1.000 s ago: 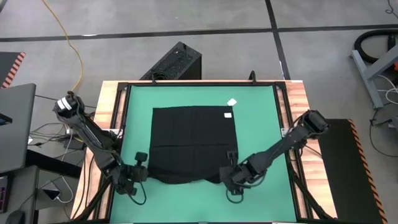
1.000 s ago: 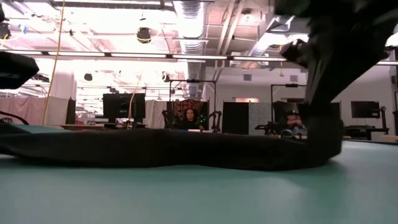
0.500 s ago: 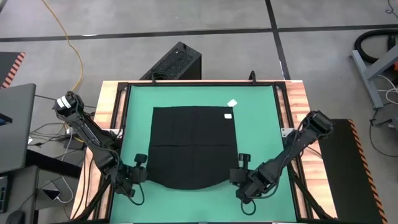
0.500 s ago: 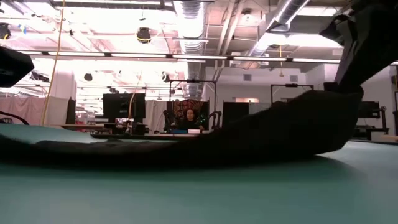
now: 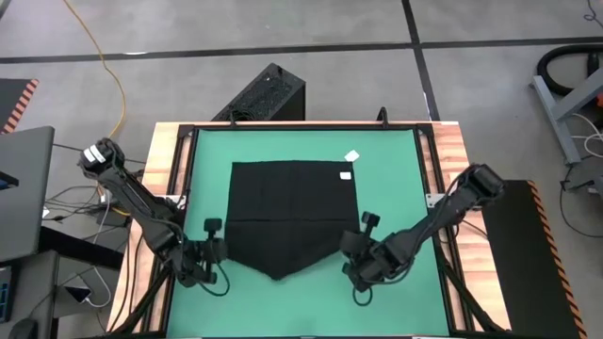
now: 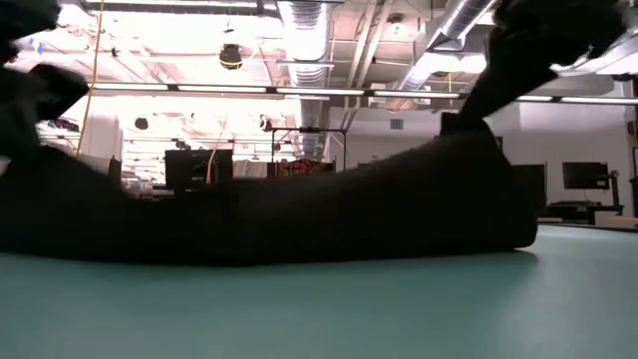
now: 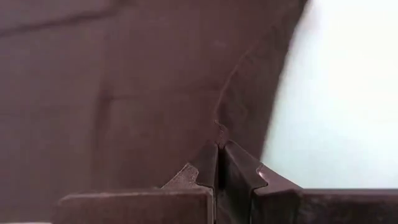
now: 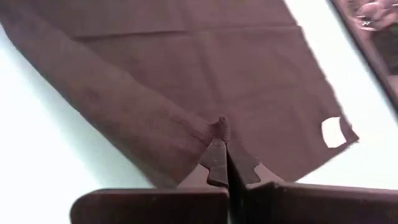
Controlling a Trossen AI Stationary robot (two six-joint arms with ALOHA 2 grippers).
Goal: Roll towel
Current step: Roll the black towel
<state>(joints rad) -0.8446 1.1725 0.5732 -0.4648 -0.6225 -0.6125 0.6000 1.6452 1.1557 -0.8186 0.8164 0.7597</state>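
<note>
The black towel [image 5: 292, 202] lies spread on the green mat, its white tag [image 5: 345, 173] at the far right corner. Its far part lies flat and its near edge runs to a point [image 5: 283, 276] on the mat. My left gripper [image 5: 224, 248] is shut on the near left corner. My right gripper [image 5: 349, 250] is shut on the near right corner. In the low view the towel [image 6: 299, 209] rises at both ends toward the grippers. The tag also shows in the right wrist view [image 8: 336, 132]. My left gripper pinches a small fold of the towel at its near left corner [image 7: 217, 132] between its two fingers, coming from the table's left. That corner is lifted off the mat; the cloth beyond it lies on the towel. My right gripper pinches a small bunch of cloth at the near right corner [image 8: 220, 126] between its two fingers, coming from the table's near right. The corner is lifted, and a fold runs from it across the towel [image 8: 112, 106].
A black ribbed box [image 5: 264, 94] stands on the floor beyond the table's far edge. A small white scrap [image 5: 351, 154] lies on the mat by the towel's far right corner. Bare green mat [image 5: 396, 179] lies on all sides of the towel. Black rails frame the mat.
My right gripper has raised the near right corner, swinging out toward the near right and then back toward the towel's middle. My left gripper has gone up and a little inward with the near left corner. The near edge, curved before, now runs to a point.
</note>
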